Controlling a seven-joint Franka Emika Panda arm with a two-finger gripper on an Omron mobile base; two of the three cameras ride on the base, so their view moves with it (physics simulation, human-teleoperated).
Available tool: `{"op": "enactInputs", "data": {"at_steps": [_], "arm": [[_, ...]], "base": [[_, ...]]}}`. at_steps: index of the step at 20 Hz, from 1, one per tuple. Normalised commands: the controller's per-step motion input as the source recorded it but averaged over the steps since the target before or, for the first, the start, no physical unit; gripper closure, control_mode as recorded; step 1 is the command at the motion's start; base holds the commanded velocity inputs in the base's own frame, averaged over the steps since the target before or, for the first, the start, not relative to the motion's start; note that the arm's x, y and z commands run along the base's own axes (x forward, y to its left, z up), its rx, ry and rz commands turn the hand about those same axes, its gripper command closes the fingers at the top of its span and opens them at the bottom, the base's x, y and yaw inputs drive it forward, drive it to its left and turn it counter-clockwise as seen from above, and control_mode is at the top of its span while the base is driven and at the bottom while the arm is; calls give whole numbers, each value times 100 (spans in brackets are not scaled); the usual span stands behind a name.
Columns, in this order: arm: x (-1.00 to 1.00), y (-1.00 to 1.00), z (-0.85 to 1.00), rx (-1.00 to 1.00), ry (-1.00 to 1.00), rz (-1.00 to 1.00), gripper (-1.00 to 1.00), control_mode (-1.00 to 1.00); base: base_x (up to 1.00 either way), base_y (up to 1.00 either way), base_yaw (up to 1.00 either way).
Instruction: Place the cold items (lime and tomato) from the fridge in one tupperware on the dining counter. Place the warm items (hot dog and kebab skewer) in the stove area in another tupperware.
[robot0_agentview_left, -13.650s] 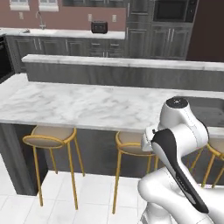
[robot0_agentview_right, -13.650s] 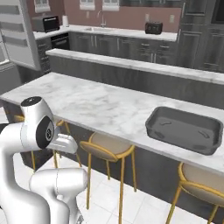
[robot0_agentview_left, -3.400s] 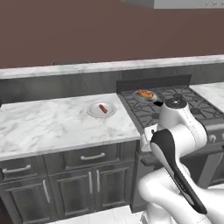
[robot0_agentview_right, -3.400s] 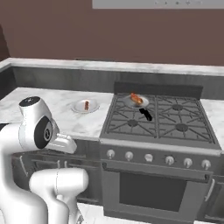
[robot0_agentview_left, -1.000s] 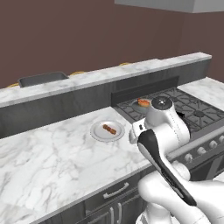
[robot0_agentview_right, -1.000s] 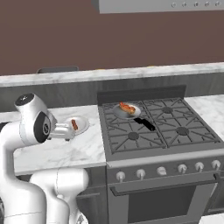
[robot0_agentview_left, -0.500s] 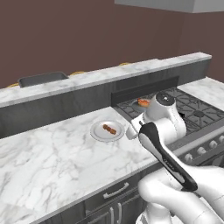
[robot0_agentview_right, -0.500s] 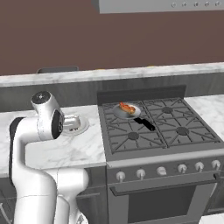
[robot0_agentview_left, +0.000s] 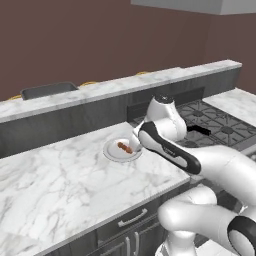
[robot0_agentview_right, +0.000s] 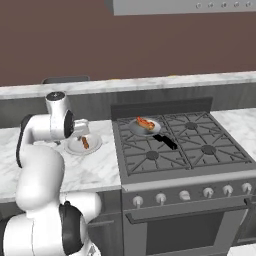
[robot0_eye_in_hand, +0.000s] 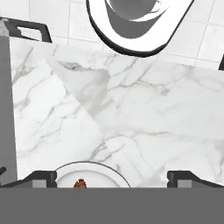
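We see the claw (robot0_eye_in_hand: 112, 177) with its fingers spread wide apart, gripping nothing, above the marble tabletop (robot0_agentview_left: 60, 170). The kebab skewer (robot0_agentview_left: 124, 147) lies on a white plate (robot0_agentview_left: 112, 151) beside the stove (robot0_agentview_right: 175, 145). The hot dog (robot0_agentview_right: 145, 123) rests in a pan (robot0_agentview_right: 137, 129) on the rear-left burner.

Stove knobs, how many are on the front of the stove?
6 stove knobs sit in a row along the stove's front panel, above the oven door, in the right base view. The farthest right one lies near the picture's edge, so another could hide beyond it.
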Motion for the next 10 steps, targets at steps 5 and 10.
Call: {"op": "enactInputs", "data": {"at_steps": [5,10], "arm": [[46,1,-50,-3,5,0,-100,-100],[48,0,-60,0,12,0,-100,-100]], "base": [[0,0,0],[0,0,0]]}}
